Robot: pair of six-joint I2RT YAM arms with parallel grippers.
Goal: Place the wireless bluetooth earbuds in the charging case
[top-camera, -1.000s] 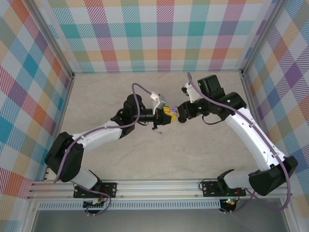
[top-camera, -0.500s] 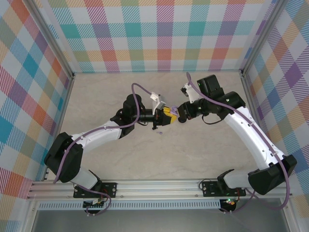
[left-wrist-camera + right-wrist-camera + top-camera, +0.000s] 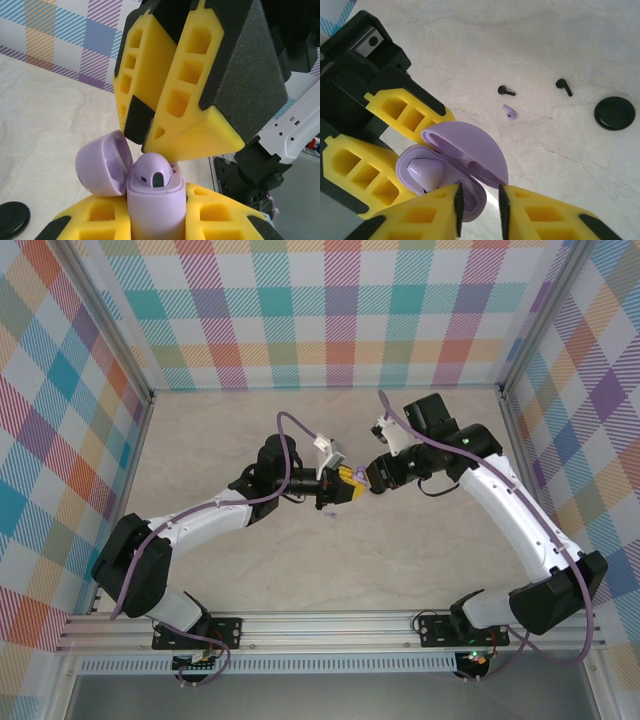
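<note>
While the open lavender case (image 3: 152, 212) is pinched in the left jaws, one lavender earbud (image 3: 150, 167) is seated inside; the right jaws, narrowly parted just above, are best lifted straight clear before the loose earbud (image 3: 508, 112) on the tabletop (image 3: 560, 40) is fetched.

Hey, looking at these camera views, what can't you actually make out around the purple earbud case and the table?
- Earbud inside the lavender case: right wrist view, stem sunk in the socket, seating depth unclear.
- Black case: left wrist view, cut off by the bottom-left corner.
- Lavender case, top view: crowded by left tool and right tool, too small for detail.
</note>
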